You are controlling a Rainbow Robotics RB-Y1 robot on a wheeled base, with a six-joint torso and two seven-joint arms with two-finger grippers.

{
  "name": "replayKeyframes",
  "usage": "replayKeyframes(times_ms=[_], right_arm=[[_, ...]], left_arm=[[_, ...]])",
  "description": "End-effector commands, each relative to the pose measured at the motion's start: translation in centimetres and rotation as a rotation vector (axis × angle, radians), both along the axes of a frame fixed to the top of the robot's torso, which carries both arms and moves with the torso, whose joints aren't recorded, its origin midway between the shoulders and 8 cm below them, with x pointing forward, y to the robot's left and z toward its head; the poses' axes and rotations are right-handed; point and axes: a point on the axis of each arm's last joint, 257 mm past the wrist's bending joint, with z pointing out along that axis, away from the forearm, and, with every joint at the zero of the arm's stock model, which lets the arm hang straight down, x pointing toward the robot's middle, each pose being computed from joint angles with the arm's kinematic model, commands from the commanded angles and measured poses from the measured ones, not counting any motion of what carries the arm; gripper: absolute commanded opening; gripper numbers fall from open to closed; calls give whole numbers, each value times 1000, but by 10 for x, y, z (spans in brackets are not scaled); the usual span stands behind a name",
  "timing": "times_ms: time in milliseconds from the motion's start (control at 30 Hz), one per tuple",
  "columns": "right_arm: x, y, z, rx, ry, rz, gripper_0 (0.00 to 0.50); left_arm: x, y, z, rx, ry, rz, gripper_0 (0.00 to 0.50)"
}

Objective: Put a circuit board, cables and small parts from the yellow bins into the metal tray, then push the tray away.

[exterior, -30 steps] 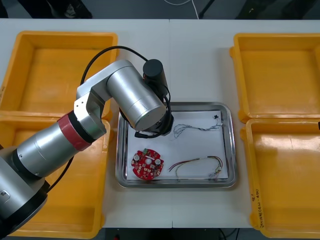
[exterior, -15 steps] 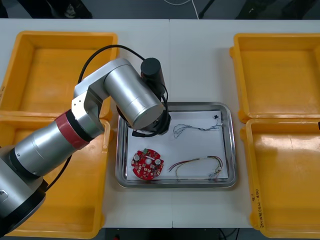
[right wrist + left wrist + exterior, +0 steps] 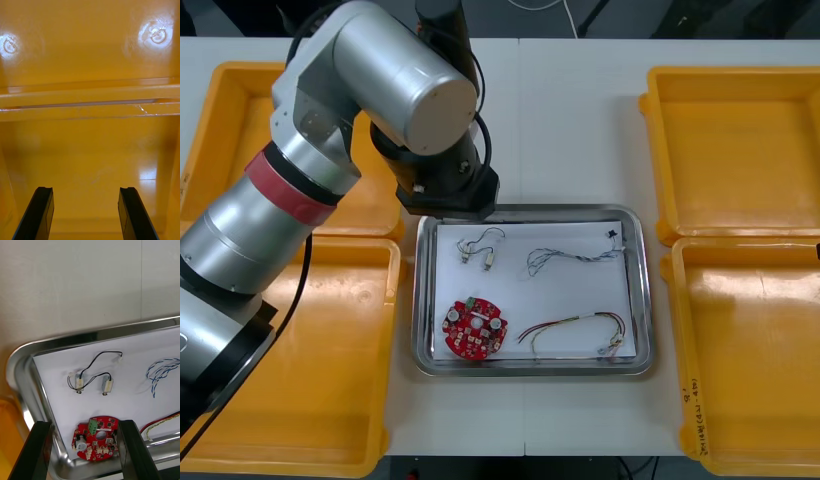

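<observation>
Four yellow bins (image 3: 740, 140) sit on the table (image 3: 570, 120), two at each side, and between them I have the metal tray (image 3: 532, 368), white inside. All the task's things I can see lie in that tray. The round red circuit board (image 3: 473, 330) is in its near left corner and the red and yellow cable (image 3: 575, 328) lies beside it toward the near right. The twisted blue and white cable (image 3: 565, 258) is in the far right part. Two thin black cables lie in the far left part, each joined to one of two small metal parts (image 3: 467, 256) that lie side by side, close but apart. My left arm (image 3: 380, 90) reaches in from the left, its wrist hanging over the tray's far left corner and the table just beyond it. On its wrist camera the left pincer (image 3: 84, 423) is released, its fingers (image 3: 39, 450) wide apart and grasping nothing, with the board and the tray's rim showing between them farther off. The right pincer (image 3: 85, 189) is likewise released and grasps nothing. It hangs above the bare floor of one bin, with the rims where two bins meet farther off, and I cannot tell which bin it is.
</observation>
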Motion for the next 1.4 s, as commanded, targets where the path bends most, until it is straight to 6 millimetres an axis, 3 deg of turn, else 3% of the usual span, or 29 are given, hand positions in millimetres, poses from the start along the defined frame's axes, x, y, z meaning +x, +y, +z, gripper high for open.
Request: replayKeyframes(times_ms=[33, 200, 400, 800, 1100, 1400], right_arm=[[-2, -5, 4, 8, -12, -6, 500], [-2, -5, 4, 8, -12, -6, 500], [-1, -24, 22, -37, -26, -22, 500], [0, -16, 23, -33, -26, 13, 500], [26, 43, 33, -65, -66, 190, 500], [38, 103, 41, -86, -105, 362, 500]], left_arm=[[17, 26, 65, -30, -67, 95, 500], [21, 50, 87, -39, -77, 102, 500], [22, 83, 101, -37, -82, 115, 500], [26, 154, 126, -34, -115, 135, 500], [14, 209, 112, 7, -121, 130, 500], [-10, 235, 89, 16, -116, 133, 500]])
